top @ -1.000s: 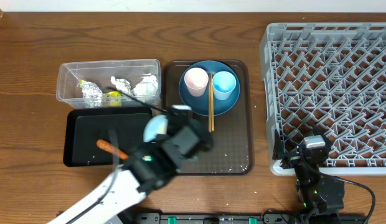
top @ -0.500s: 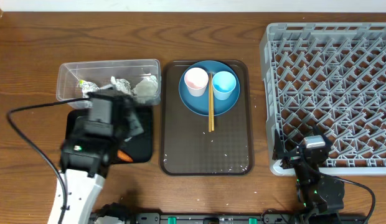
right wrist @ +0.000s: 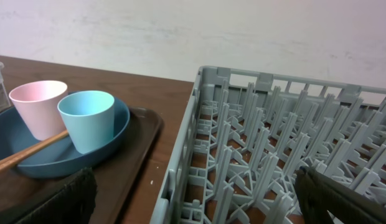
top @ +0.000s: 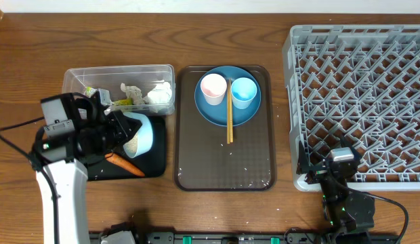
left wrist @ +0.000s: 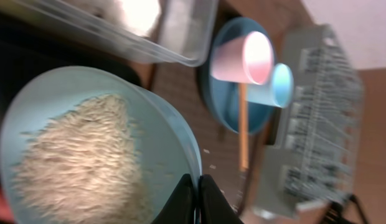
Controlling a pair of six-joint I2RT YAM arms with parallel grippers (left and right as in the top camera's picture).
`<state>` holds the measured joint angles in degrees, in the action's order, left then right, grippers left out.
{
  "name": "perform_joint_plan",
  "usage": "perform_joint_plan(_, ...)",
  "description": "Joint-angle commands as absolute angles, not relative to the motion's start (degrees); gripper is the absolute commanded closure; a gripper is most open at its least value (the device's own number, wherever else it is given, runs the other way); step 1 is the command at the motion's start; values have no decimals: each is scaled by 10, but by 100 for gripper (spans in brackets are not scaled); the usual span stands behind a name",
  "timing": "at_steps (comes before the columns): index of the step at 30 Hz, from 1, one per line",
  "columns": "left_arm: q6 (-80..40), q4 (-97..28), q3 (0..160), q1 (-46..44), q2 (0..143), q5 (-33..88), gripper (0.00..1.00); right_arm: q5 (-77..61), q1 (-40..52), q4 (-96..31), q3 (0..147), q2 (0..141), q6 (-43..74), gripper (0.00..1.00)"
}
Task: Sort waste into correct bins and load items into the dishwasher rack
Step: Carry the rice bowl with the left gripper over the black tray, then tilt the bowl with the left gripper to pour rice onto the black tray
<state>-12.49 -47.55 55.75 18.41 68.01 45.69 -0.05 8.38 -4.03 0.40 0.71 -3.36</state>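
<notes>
Your left gripper (left wrist: 194, 186) is clamped on the bowl (left wrist: 87, 143) rim. The bowl is tipped over the black tray (top: 156, 163), with rice (left wrist: 75, 155) inside. A carrot (top: 125, 164) lies in the tray. Your right gripper (top: 340, 165) is spread, empty, beside the rack (top: 359, 88) corner.

The brown wooden worktop (top: 34, 41) carries a clear rectangular plastic tub (top: 118, 69), a shallow black rectangular tray (top: 156, 161) touching its near side, a brown serving tray (top: 223, 166) just beside both, and a large grey pegged plastic crate (top: 359, 88) at the right.

We see a brown serving tray (top: 223, 163) at the centre of the frame, lying flat on the wooden table (top: 34, 41); a pale wall (right wrist: 180, 31) stands behind
</notes>
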Motion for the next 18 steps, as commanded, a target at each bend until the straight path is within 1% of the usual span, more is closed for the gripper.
perform_joint_plan(1, -70, -475, 552, 211, 714, 585, 94, -3, 88, -43, 3, 4, -28, 1)
perform_joint_plan(9, 17, -488, 533, 290, 785, 718, 94, -3, 88, -43, 3, 4, -28, 1)
perform_joint_plan(15, 56, -493, 500, 339, 811, 735, 94, -3, 88, -43, 3, 4, -28, 1)
perform_joint_plan(18, 79, -493, 490, 351, 821, 767, 94, -3, 88, -43, 3, 4, -28, 1)
